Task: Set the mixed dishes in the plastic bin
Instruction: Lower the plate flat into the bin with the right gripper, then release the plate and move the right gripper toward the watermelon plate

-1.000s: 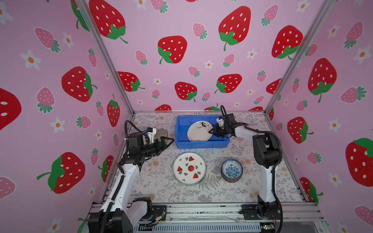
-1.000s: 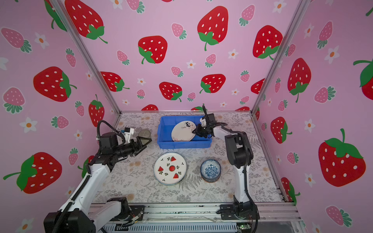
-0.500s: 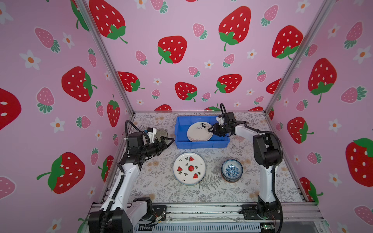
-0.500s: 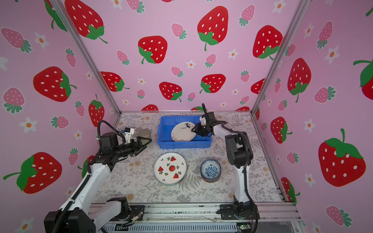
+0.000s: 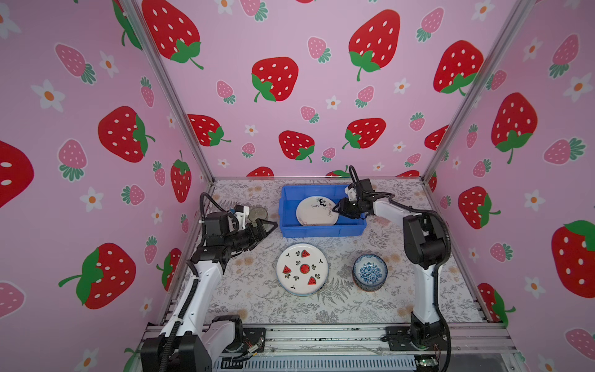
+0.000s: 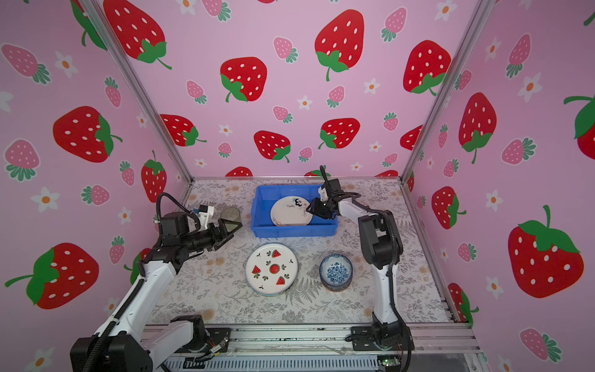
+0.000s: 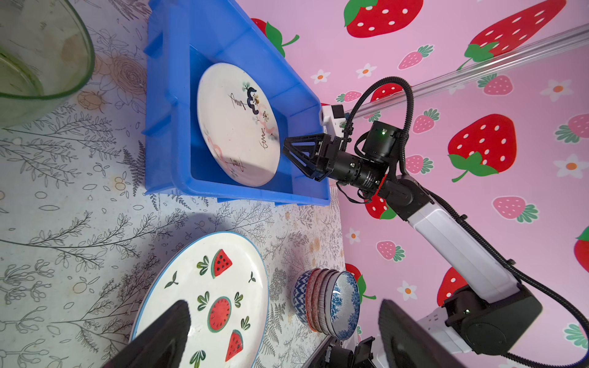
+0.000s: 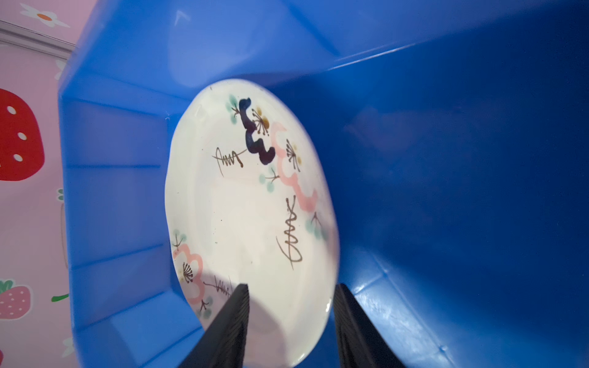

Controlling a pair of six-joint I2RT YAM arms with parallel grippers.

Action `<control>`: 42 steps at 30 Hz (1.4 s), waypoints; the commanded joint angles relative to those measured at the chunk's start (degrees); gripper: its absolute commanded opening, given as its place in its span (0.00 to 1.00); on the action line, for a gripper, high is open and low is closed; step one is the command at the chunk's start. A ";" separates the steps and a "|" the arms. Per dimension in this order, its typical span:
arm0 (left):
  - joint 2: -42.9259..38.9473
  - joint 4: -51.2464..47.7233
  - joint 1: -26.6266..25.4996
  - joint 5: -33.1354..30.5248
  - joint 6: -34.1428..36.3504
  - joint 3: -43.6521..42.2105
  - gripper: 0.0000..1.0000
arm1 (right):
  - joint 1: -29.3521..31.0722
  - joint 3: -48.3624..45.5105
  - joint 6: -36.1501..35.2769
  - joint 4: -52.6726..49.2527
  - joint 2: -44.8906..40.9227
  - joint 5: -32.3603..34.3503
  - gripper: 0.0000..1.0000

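As plate [image 8: 248, 204] lies in bin [image 8: 111, 191], parted right gripper [image 8: 291, 286] at rim.

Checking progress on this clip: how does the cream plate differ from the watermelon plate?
The cream plate is inside the blue bin; the watermelon plate sits on the table. The cream plate bears dark and pink brush marks; the watermelon plate has red slices and a blue rim. Both are round and face up.
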 commanded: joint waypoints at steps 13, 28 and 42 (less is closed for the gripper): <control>1.23 -10.43 -0.40 -11.75 3.72 0.61 0.94 | 5.45 4.18 -11.36 -12.21 -12.72 7.84 0.62; 3.69 -15.25 -0.35 -17.06 5.06 1.69 0.97 | 18.30 -5.70 -22.15 -26.15 -26.84 7.99 1.00; 2.27 -18.53 -3.35 -19.07 1.93 -0.61 1.00 | 22.07 -32.14 -12.61 -11.85 -41.53 4.51 0.96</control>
